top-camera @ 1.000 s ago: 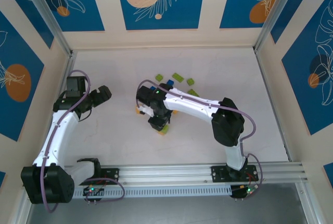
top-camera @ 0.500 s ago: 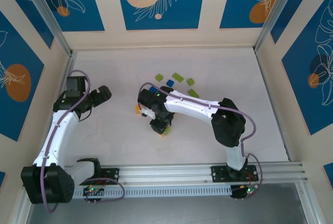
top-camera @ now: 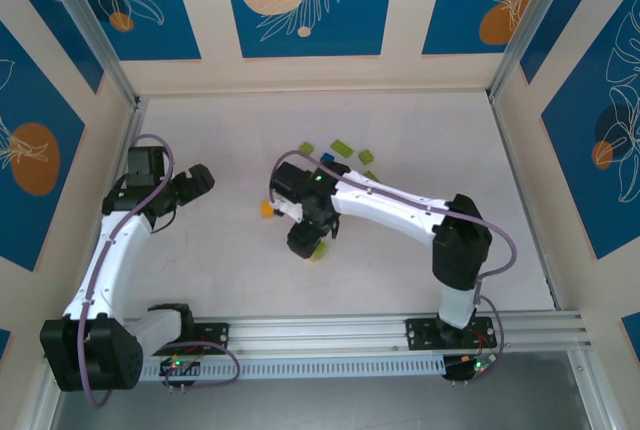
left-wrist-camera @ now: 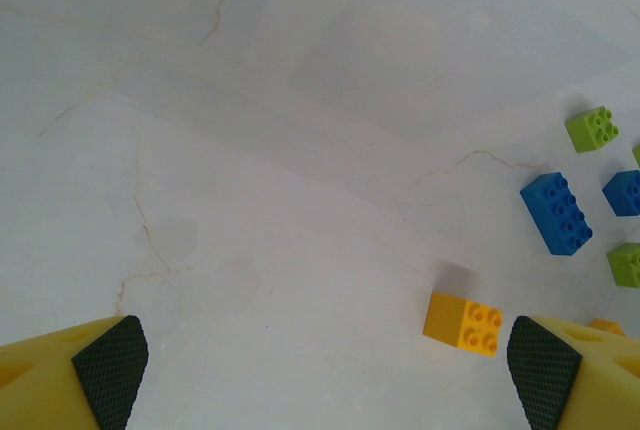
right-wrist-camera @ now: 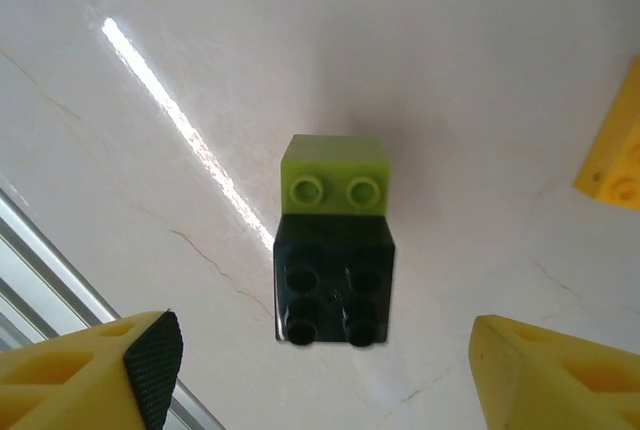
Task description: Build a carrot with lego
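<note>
left gripper: we see its fingers spread wide with nothing between them, over bare table, well to the left of the lego.
right gripper: we see its fingers parted and holding nothing; the joined pair of bricks lies on the table ahead of them, touching neither finger.
joined pair: a lime brick sits tight against a black brick, studs facing the right wrist camera, near the middle of the table.
orange brick: alone on the table, just left of the right gripper and apart from the pair.
orange piece at the edge: it pokes in on the right of the right wrist view; we cannot tell whether it is the same brick.
loose lego behind: green bricks and blue bricks lie scattered beyond the right arm, close together.
</note>
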Controlling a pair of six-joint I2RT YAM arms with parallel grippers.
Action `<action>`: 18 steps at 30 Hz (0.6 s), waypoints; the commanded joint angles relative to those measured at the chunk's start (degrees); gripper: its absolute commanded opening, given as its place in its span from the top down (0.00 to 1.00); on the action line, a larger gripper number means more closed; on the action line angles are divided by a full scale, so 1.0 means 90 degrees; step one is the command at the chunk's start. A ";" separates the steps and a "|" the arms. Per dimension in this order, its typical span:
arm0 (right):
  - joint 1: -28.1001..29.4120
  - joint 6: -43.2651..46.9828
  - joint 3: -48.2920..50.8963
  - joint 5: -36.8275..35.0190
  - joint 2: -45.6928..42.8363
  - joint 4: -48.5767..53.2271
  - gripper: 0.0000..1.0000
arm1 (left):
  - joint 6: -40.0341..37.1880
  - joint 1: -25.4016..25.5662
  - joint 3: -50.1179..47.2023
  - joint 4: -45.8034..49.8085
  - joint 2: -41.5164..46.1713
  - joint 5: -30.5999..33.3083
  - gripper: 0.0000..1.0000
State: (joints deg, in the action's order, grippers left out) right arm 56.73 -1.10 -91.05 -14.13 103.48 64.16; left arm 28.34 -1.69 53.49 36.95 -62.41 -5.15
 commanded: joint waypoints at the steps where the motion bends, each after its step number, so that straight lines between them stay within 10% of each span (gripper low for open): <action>1: -0.0385 -0.0100 -0.0186 -0.0277 -0.0474 0.0156 0.22 | -0.0118 -0.0036 -0.0036 0.0074 0.0109 -0.0130 0.05; 18: -0.3875 0.0906 -0.0457 -0.0186 0.1202 -0.1120 0.22 | -0.0090 -0.0035 -0.0065 -0.0009 0.0058 -0.0285 0.05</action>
State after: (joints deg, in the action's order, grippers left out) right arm 24.01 3.77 -92.66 -19.66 111.48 57.56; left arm 28.36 -1.69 53.49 36.93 -62.41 -6.44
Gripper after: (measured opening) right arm 0.785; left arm 0.953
